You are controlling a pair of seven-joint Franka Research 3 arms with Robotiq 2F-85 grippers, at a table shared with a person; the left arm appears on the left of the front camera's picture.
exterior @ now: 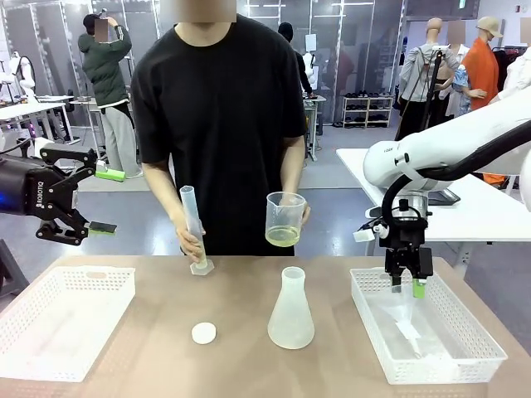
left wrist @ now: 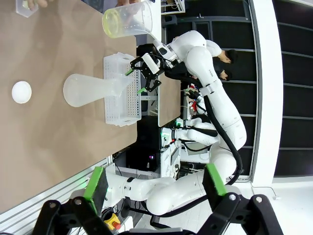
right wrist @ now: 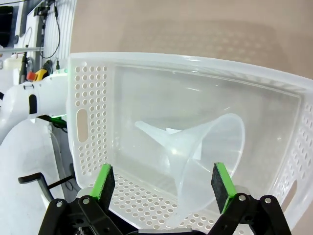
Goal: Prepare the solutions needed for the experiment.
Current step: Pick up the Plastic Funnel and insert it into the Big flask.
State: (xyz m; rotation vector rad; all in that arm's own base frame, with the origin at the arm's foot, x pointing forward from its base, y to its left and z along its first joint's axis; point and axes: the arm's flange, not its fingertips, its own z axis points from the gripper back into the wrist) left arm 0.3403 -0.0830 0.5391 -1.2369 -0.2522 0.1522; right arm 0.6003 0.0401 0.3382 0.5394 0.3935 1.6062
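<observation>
The solutions (exterior: 283,237) are a shallow pale yellow-green layer in a clear beaker (exterior: 285,217) that the person holds above the table's far edge. In the left wrist view the beaker (left wrist: 128,19) is at the top. The person's other hand steadies a graduated cylinder (exterior: 192,222) on the table. A translucent conical flask (exterior: 291,310) stands mid-table beside a white cap (exterior: 203,332). My right gripper (exterior: 407,283) hangs open over the right basket (exterior: 489,348). In the right wrist view its open fingers (right wrist: 164,182) straddle the wide mouth of a clear funnel (right wrist: 205,147). My left gripper (exterior: 90,201) is open, raised at far left.
An empty white perforated basket (exterior: 33,348) sits at the table's left. The right basket (right wrist: 88,122) holds the funnel lying on its side. The flask (left wrist: 90,89) and cap (left wrist: 21,92) lie between the baskets. The person stands at the far edge.
</observation>
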